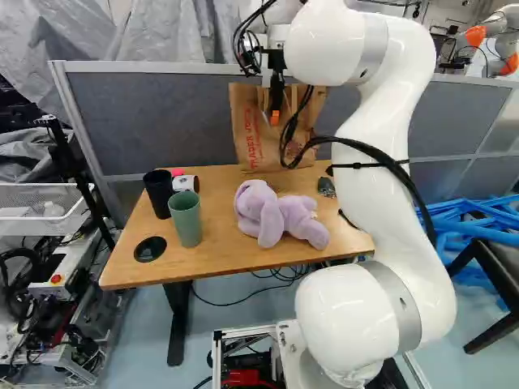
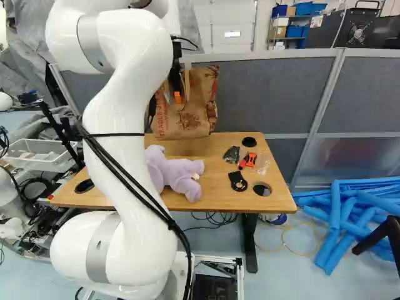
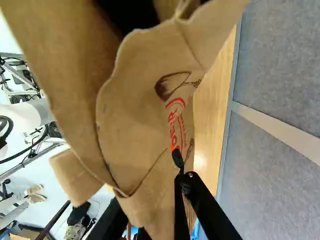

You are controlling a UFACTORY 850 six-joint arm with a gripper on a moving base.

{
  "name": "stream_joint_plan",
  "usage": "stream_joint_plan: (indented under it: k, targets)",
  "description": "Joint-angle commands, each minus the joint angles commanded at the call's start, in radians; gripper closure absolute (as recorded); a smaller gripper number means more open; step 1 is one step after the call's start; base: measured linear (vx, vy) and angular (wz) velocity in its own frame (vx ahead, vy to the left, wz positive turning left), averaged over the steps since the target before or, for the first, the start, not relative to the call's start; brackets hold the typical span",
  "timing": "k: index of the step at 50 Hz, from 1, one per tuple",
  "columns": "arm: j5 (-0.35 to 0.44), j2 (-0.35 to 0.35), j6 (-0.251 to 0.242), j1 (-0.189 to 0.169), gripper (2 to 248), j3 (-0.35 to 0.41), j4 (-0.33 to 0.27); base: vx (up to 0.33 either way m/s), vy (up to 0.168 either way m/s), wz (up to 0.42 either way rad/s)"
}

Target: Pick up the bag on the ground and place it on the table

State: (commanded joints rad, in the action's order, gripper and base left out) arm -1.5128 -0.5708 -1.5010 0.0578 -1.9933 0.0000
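The brown paper bag (image 1: pixel 250 134) hangs upright from my gripper (image 1: pixel 274 118) at the back of the wooden table (image 1: pixel 212 203). In the right base view the bag (image 2: pixel 197 112) overlaps the table's back edge; whether its bottom touches the tabletop I cannot tell. My gripper (image 2: pixel 177 97) is shut on the bag's upper part, its orange pads showing against the paper. Seen from the wrist, the bag (image 3: pixel 145 95) fills the space ahead of the gripper (image 3: pixel 152 231), and its paper partly hides the fingertips.
A purple plush toy (image 1: pixel 272 215) lies on the table in front of the bag. Green (image 1: pixel 186 219) and black (image 1: pixel 157 193) cups stand nearby. An orange-black tool (image 2: pixel 248 160) lies on the tabletop. Behind stands a grey partition (image 2: pixel 269 94). Another robot (image 1: pixel 496 36) is farther back.
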Motion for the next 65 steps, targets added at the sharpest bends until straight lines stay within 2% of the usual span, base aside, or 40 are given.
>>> stream_joint_plan:
  k: [35,65]
  targets:
    - [0.000,-0.172,0.000,0.024,229,-0.137,0.000,0.000,0.000,0.000]
    - [0.000,-0.233,0.000,0.026,229,-0.145,0.000,0.000,0.000,0.000]
